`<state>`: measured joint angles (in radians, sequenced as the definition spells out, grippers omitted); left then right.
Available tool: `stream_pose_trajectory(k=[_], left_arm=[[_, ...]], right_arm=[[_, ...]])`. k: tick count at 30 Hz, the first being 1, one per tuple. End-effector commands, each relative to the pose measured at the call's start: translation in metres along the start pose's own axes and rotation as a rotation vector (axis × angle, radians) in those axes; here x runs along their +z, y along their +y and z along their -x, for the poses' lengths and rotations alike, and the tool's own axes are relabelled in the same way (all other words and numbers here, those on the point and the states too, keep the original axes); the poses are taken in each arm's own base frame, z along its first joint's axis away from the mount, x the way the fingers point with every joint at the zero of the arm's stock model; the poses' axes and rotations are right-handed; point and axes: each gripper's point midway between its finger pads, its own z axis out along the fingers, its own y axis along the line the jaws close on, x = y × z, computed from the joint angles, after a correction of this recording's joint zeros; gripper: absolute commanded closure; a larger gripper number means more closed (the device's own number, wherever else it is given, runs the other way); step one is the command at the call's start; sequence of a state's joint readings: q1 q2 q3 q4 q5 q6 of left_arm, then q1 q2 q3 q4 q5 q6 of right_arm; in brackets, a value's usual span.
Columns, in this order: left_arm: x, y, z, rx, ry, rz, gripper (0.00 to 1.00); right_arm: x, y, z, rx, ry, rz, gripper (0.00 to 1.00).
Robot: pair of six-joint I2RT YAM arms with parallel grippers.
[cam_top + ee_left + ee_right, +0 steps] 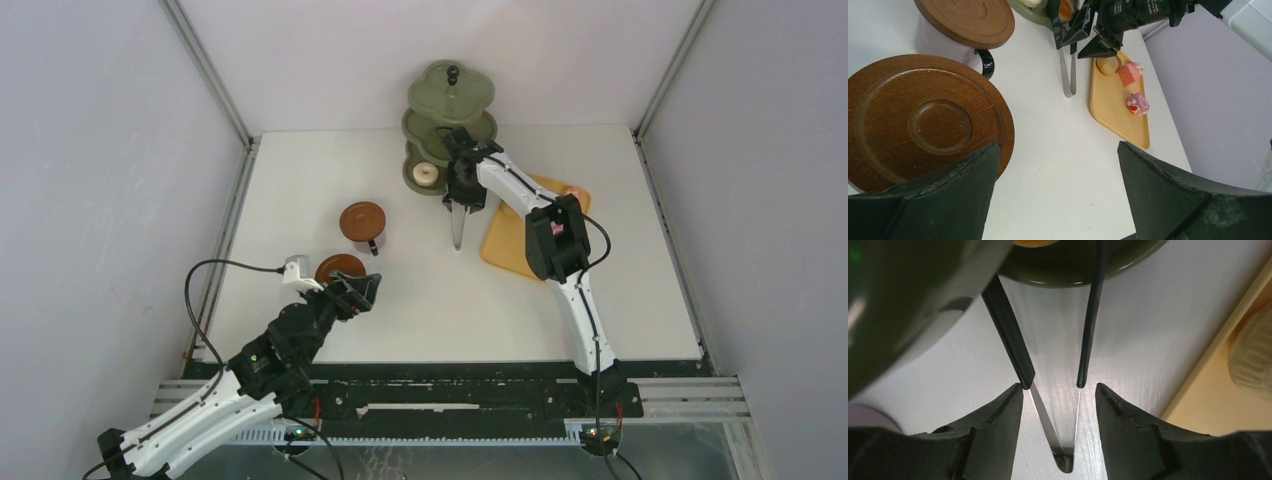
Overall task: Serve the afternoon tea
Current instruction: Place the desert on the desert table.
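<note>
Pink swirl cakes [1138, 104] and a pale bun [1107, 64] lie on the orange tray [1108, 100] toward the right edge of the counter [420, 320]. One donut [428, 172] sits on the lowest tier of the green stand [470, 95] at the far edge. The cakes look soft, light and easily squashed, so a gentle pinch across the sides seems wisest. The right tool [1059, 390] straddles the black tongs [1088, 315], jaws apart and not squeezing. The left tool [1057, 150] gapes empty beside a brown saucer [928, 120].
</note>
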<state>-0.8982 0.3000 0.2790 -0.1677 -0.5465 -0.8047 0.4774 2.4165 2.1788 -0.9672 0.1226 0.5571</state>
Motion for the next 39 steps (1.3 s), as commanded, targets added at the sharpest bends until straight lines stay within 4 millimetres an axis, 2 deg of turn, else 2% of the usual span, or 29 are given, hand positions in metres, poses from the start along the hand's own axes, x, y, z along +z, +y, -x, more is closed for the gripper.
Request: stream_pose_trajectory(k=[1, 13, 25, 39], left_arm=[[-0.005, -0.027, 0.029, -0.052, -0.050, -0.061, 0.08], [-0.005, -0.025, 0.023, -0.065, -0.036, -0.061, 0.10], [-0.005, -0.023, 0.020, -0.072, -0.030, -0.061, 0.10], [-0.011, -0.026, 0.023, -0.091, -0.034, -0.091, 0.11]], right_arm=[[-0.005, -0.007, 0.004, -0.001, -0.011, 0.000, 0.38], [0.006, 0.003, -0.010, -0.033, -0.009, -0.012, 0.38], [0.017, -0.009, -0.032, -0.033, 0.036, -0.038, 0.45], [-0.003, -0.011, -0.056, -0.035, 0.030, -0.027, 0.47]])
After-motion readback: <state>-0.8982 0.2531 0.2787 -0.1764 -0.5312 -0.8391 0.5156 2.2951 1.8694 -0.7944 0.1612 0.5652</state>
